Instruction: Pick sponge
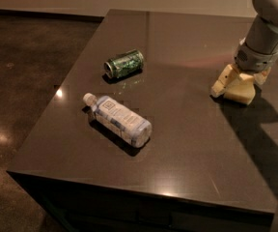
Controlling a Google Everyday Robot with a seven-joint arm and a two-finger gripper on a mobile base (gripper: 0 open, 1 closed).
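The sponge (241,92), a pale yellow-cream foam block, rests on the dark table (187,129) at the right. My gripper (238,81) is right over it, low at the table top and open. One beige finger (222,82) slants down along the sponge's left side. The other finger is mostly hidden behind the sponge and the grey wrist (257,57). The sponge sits between the fingers and still lies on the table.
A green can (124,64) lies on its side at the left middle of the table. A clear plastic water bottle (119,119) lies on its side nearer the front left. The table's left and front edges drop to a dark floor.
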